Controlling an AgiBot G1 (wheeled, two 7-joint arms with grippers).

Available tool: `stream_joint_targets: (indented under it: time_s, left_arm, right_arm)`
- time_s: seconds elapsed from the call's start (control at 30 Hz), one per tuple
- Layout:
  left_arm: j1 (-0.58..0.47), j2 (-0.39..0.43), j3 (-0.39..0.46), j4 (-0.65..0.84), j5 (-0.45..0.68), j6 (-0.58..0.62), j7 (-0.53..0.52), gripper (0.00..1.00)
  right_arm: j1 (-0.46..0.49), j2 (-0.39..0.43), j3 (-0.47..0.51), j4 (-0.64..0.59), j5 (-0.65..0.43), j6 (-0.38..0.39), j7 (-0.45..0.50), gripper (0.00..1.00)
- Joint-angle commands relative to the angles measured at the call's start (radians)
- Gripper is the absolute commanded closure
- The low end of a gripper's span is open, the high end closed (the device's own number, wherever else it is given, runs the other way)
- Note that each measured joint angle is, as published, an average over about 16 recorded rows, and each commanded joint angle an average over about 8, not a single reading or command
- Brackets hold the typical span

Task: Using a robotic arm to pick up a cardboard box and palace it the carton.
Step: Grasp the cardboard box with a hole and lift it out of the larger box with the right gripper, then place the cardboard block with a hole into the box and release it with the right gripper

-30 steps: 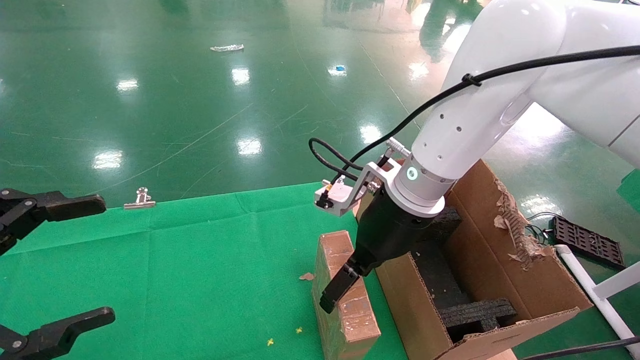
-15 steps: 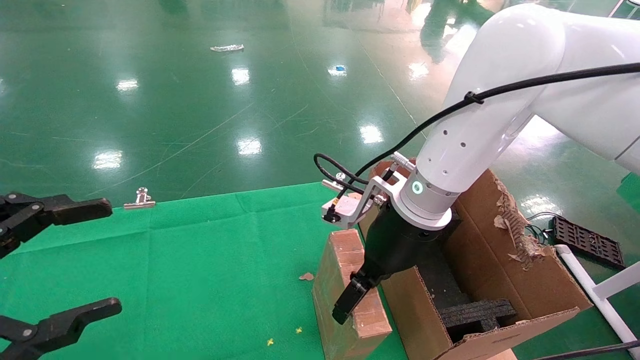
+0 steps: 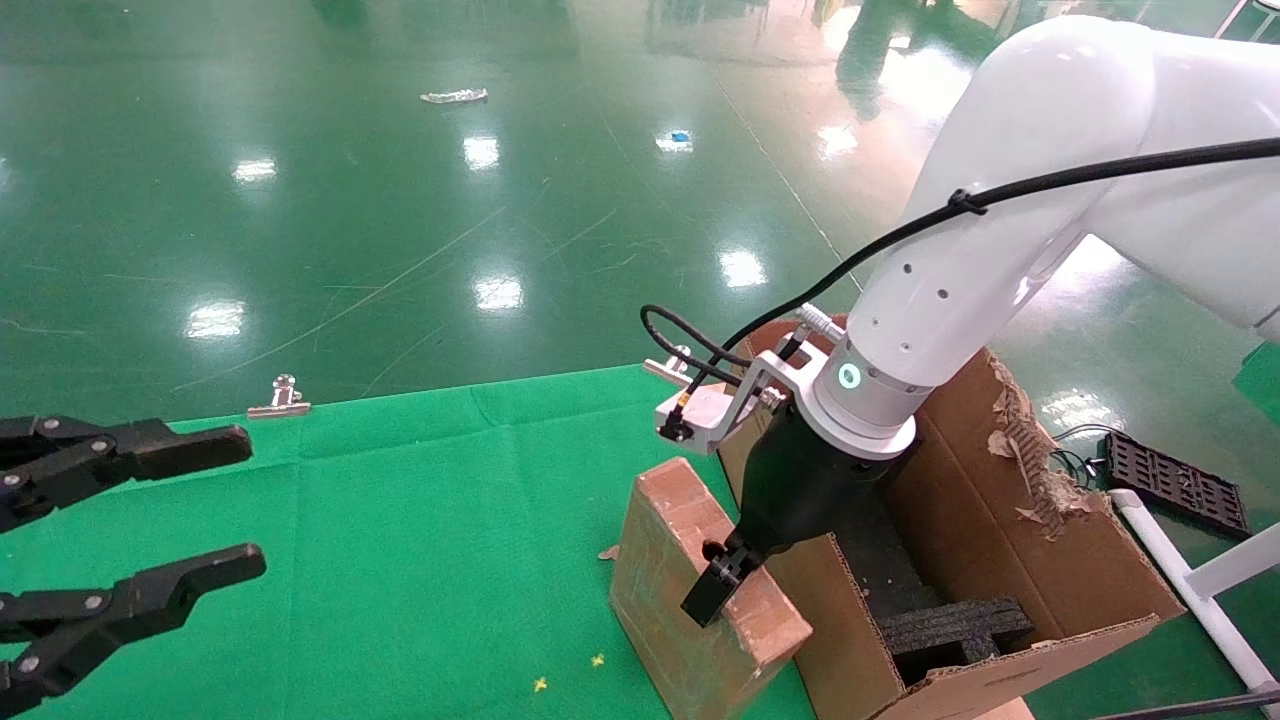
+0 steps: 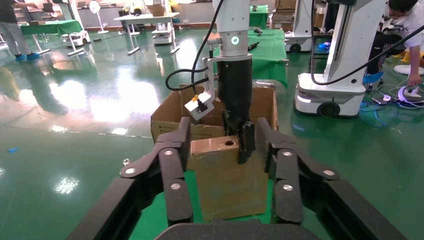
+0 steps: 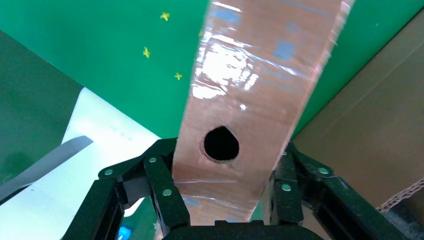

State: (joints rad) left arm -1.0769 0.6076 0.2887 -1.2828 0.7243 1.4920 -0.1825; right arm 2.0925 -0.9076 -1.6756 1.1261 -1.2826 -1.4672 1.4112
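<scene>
The cardboard box [image 3: 655, 590], slim and brown with a round hole [image 5: 221, 144] in its narrow top face, stands tilted on the green cloth next to the carton [image 3: 1010, 570]. My right gripper [image 3: 718, 588], on the white robotic arm [image 3: 960, 270], is closing on the box's top end, with one finger on each broad face [image 5: 165, 185]. The carton is open, with black foam inserts [image 3: 955, 625] inside and a torn edge. My left gripper [image 3: 235, 500] is open and empty at the far left. The left wrist view shows the box [image 4: 227, 185] and the right gripper [image 4: 242, 145] in front of the carton [image 4: 170, 117].
A green cloth [image 3: 400, 560] covers the table. A metal binder clip [image 3: 280, 398] holds its far edge. A cardboard scrap [image 3: 613, 552] lies beside the box. A black tray [image 3: 1175, 482] and a white pipe [image 3: 1190, 590] lie on the floor right of the carton.
The right gripper has barely moved but is closing on the box's top end, and the box has tilted and turned. The left gripper has barely moved, its fingers closer together.
</scene>
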Motion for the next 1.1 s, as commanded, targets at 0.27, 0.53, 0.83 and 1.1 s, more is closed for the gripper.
stream_joint_targets:
  time_s: [0.27,0.53,0.83,1.1]
  left_arm:
    - [0.0,0.0,0.001,0.0,0.0,0.0,0.0,1.0]
    - [0.0,0.0,0.001,0.0,-0.001,0.0,0.001,1.0]
    - [0.0,-0.001,0.002,0.0,-0.001,-0.001,0.001,1.0]
    - [0.0,-0.001,0.002,0.0,-0.001,-0.001,0.001,0.29]
  right_arm:
    - [0.101,0.133,0.098,0.001,0.02,0.088,-0.167,1.0]
    - [0.263,0.288,0.187,-0.094,-0.042,0.172,-0.305,1.0]
    - [0.355,0.381,0.152,-0.203,-0.217,0.131,-0.324,1.0]
    - [0.314,0.434,0.103,-0.263,-0.249,0.054,-0.309,1.0]
